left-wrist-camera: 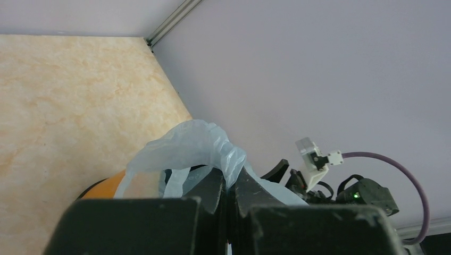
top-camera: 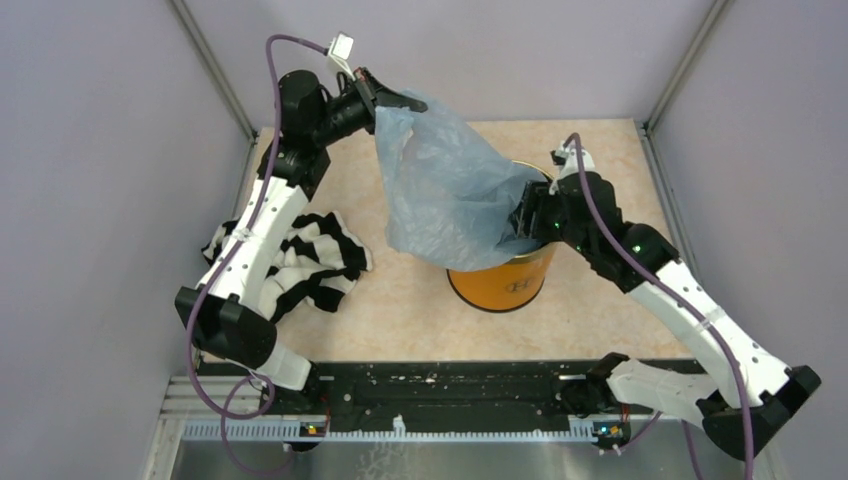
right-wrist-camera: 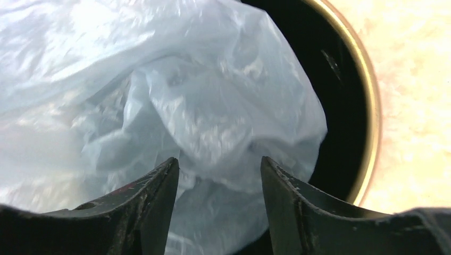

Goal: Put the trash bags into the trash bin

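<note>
The pale-blue translucent trash bag (top-camera: 445, 190) hangs stretched between the two arms, and its lower end drapes over the mouth of the orange trash bin (top-camera: 505, 280). High at the back, my left gripper (top-camera: 385, 100) is shut on the bag's top edge; in the left wrist view the plastic (left-wrist-camera: 197, 143) bunches over the pinched jaws (left-wrist-camera: 230, 178). My right gripper (top-camera: 525, 215) is at the bin's rim. Its jaws (right-wrist-camera: 219, 164) stand open, pressed against crumpled bag (right-wrist-camera: 186, 90) above the black inside, with the gold rim (right-wrist-camera: 372, 106) to the right.
A black-and-white striped cloth heap (top-camera: 310, 260) lies left of the bin, under the left arm. Grey walls enclose the beige tabletop (top-camera: 600, 160) on three sides. The black base rail (top-camera: 450, 395) runs along the near edge.
</note>
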`<state>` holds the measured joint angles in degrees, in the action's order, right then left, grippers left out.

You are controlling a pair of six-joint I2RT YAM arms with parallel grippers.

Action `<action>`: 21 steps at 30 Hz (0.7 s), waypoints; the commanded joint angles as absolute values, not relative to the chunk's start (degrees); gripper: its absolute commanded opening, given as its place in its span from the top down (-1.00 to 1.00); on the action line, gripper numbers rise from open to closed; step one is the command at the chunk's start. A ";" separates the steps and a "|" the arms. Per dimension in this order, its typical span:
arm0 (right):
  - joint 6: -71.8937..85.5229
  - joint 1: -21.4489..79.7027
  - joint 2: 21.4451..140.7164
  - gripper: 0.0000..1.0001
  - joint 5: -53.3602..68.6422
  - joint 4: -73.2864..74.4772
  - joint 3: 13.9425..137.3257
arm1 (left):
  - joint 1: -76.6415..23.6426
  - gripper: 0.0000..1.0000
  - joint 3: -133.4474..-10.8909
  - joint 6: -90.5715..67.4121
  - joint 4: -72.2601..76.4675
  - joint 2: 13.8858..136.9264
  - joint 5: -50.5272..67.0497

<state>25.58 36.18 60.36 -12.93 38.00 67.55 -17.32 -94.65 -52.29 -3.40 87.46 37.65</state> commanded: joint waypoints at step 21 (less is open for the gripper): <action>14.64 36.55 62.06 -0.30 -19.81 39.46 82.78 | -18.92 1.00 -95.54 -50.63 -1.32 86.81 36.44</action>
